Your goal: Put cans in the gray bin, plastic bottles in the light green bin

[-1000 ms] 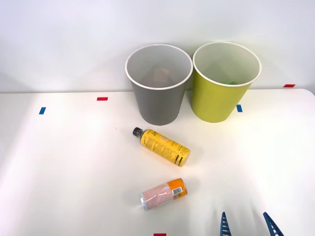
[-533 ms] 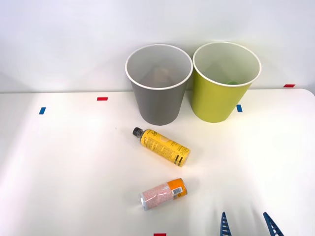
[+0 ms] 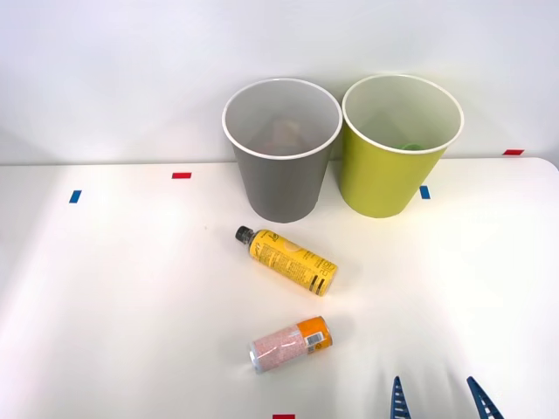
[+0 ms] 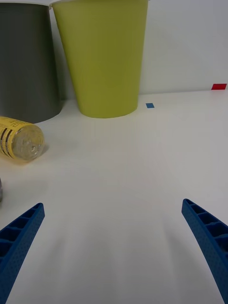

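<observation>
- Lying on the white table (image 3: 113,288) at centre frame — a yellow bottle (image 3: 286,260), black cap pointing upper left.
- Below it, lower centre, a pink-and-orange can (image 3: 290,344) on its side.
- Upright at top centre, the gray bin (image 3: 281,150); just right of it, the light green bin (image 3: 400,145).
- At the bottom right edge — the right gripper (image 3: 439,400), blue fingers (image 4: 19,235) spread wide, holding nothing.
</observation>
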Available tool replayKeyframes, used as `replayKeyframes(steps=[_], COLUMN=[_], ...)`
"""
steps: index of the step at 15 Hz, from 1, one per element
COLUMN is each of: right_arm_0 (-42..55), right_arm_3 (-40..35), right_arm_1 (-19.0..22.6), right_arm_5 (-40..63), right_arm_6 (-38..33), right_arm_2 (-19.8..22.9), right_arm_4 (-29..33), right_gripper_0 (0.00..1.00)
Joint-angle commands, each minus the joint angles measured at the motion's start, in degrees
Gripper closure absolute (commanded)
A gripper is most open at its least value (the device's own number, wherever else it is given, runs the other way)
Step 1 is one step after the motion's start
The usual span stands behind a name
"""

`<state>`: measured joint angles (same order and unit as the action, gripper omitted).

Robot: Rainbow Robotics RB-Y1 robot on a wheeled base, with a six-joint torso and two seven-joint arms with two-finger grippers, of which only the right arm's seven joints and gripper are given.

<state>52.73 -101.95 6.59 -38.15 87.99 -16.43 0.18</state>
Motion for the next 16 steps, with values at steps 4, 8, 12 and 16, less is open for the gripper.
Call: replayKeyframes(steps=[4, 8, 12, 16], right_arm_0=[0.0, 0.0, 0.0, 0.0], right_arm_3=[0.0, 0.0, 0.0, 0.0], right_arm_1=[0.0, 0.0, 0.0, 0.0], right_arm_5=[0.0, 0.0, 0.0, 0.0], right_arm_6=[0.0, 0.0, 0.0, 0.0], right_arm_2=[0.0, 0.0, 0.0, 0.0], right_arm_4=[0.0, 0.0, 0.0, 0.0], right_gripper_0=[0.00, 0.00, 0.00, 0.00])
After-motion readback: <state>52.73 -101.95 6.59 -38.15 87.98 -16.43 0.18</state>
